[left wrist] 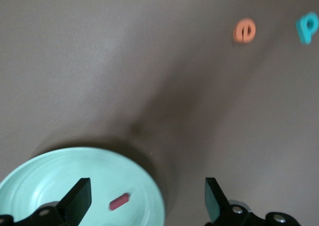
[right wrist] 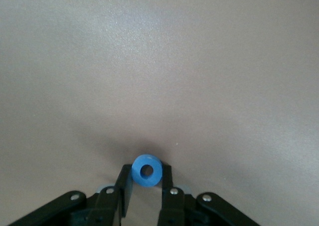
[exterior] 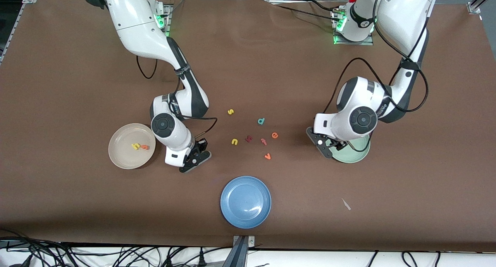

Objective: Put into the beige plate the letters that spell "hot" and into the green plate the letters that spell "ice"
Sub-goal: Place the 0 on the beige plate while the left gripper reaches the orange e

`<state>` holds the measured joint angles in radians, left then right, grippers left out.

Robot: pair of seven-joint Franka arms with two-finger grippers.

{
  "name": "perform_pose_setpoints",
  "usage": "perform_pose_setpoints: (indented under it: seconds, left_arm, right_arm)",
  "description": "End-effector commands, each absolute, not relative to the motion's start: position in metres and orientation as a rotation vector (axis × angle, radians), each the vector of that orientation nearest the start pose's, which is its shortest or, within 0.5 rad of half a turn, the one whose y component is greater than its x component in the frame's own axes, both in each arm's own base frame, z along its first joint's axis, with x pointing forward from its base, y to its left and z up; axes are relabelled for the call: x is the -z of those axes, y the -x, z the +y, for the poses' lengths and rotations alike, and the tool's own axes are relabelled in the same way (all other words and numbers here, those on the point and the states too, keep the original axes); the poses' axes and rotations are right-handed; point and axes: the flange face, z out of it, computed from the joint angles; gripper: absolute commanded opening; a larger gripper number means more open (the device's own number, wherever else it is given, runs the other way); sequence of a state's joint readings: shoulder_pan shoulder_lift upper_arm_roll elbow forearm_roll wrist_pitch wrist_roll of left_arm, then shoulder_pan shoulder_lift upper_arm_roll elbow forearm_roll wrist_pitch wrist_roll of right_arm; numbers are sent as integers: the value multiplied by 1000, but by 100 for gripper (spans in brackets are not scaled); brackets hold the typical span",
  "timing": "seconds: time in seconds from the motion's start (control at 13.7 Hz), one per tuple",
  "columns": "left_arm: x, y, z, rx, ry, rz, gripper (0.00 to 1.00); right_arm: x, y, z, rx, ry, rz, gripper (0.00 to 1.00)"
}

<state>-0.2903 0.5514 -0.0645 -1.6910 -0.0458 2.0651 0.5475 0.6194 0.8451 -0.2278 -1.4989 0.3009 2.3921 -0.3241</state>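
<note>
My right gripper (right wrist: pixel 146 178) is shut on the blue o (right wrist: pixel 146 170), low over bare table beside the beige plate (exterior: pixel 120 158); in the front view this gripper (exterior: pixel 195 155) hides the o. The yellow h (exterior: pixel 135 146) and orange t (exterior: pixel 144 147) lie in that plate. My left gripper (left wrist: pixel 146 183) hangs open over the rim of the green plate (left wrist: pixel 45 176), where the dark red i (left wrist: pixel 119 201) lies. The left arm covers most of the green plate (exterior: pixel 356 154) in the front view. The orange e (exterior: pixel 274 135) lies on the table. No c shows.
Loose letters lie mid-table: yellow s (exterior: pixel 230 111), teal d (exterior: pixel 261 121), a yellow letter (exterior: pixel 234 142), a dark red letter (exterior: pixel 248 138), a salmon letter (exterior: pixel 264 141) and orange v (exterior: pixel 267 156). A blue plate (exterior: pixel 245 202) sits nearer the front camera.
</note>
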Motion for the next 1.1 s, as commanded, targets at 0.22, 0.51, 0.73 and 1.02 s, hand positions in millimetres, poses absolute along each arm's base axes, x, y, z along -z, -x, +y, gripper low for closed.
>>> perform_pose_setpoints:
  seconds: [0.22,0.51,0.73,1.02]
  left_arm:
    - [-241,-617,-296,-263,3046,1040,100]
    - [-219,-613,-333,-136,3156,953,100]
    - [-205,-604,-348,-153,3162,974,76]
    - [-198,-593,-368,-134,3182,954,72]
  right_arm:
    - [-206,-665,288,1,2945,-868,13]
    - [-239,-665,239,-179,2978,-774,13]
    - [-251,-660,181,-258,3028,-668,13]
    - [-255,-658,121,-286,3089,-537,15]
